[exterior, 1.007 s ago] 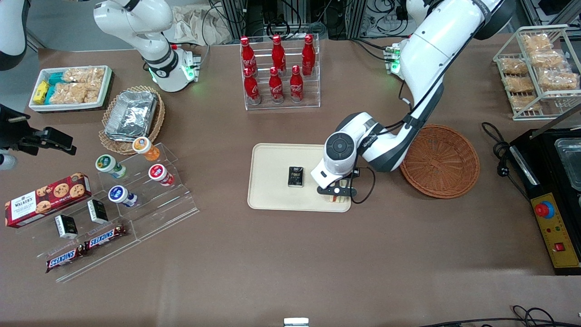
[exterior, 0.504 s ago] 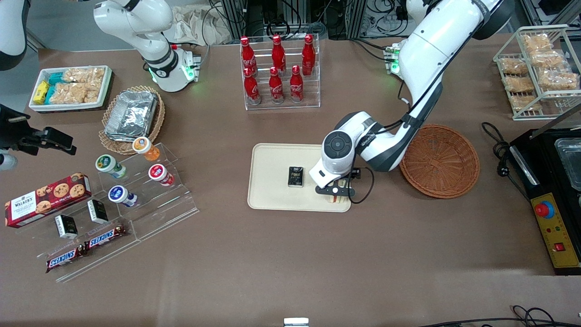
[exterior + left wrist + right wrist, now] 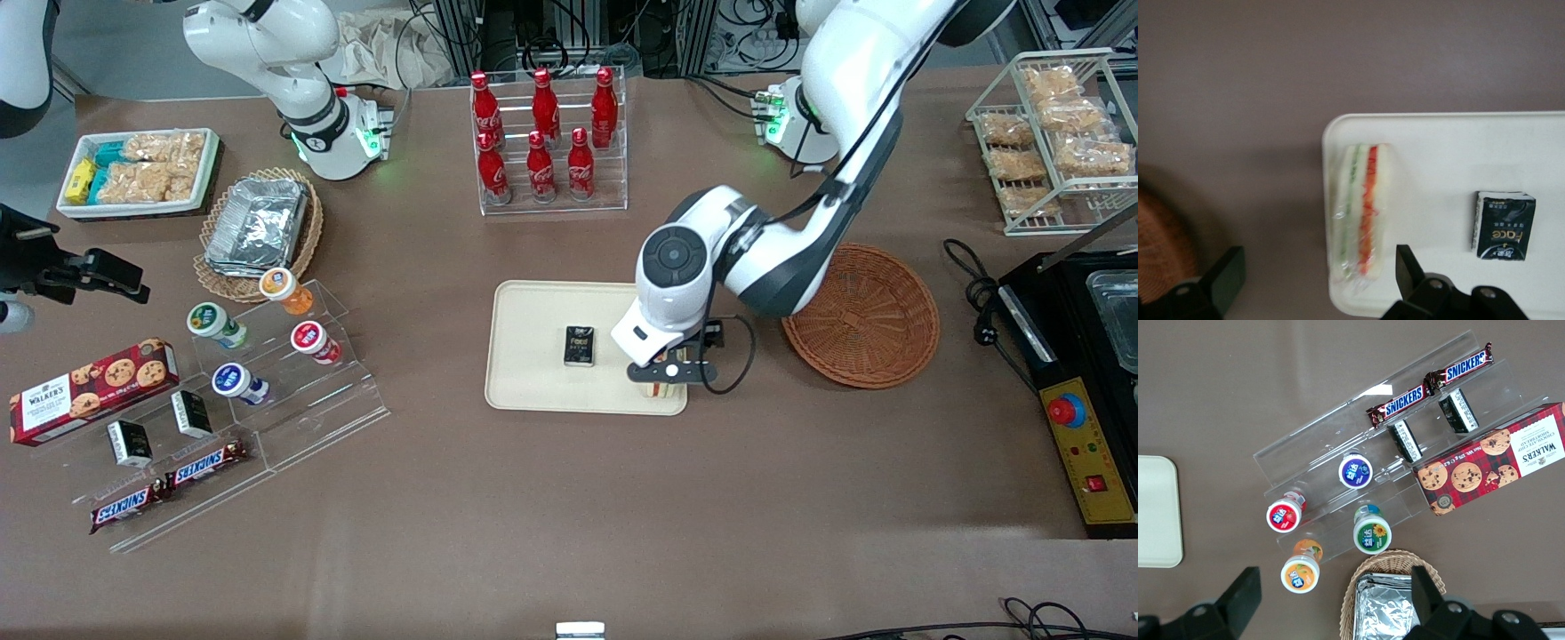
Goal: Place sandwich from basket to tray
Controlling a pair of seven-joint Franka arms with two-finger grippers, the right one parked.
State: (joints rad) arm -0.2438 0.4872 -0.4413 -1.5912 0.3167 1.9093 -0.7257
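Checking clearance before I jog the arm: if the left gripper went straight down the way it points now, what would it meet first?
Probably the wrapped triangular white-bread sandwich lying on the cream rectangular tray. The open gripper hangs right above it, though height is unclear.

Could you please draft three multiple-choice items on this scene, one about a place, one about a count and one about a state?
1. Where is the sandwich?
A. in the basket
B. on the tray, near its corner
C. on the bare table

2. How many red bottles stand in the clear rack?
A. four
B. six
C. eight

3. How is the gripper?
A. open above the sandwich
B. shut on the sandwich
C. shut on the black packet

Answers: 1 B, it lies inside the tray's rim; 2 B, two rows of three; 3 A, the jaws stand apart, clear of the sandwich.
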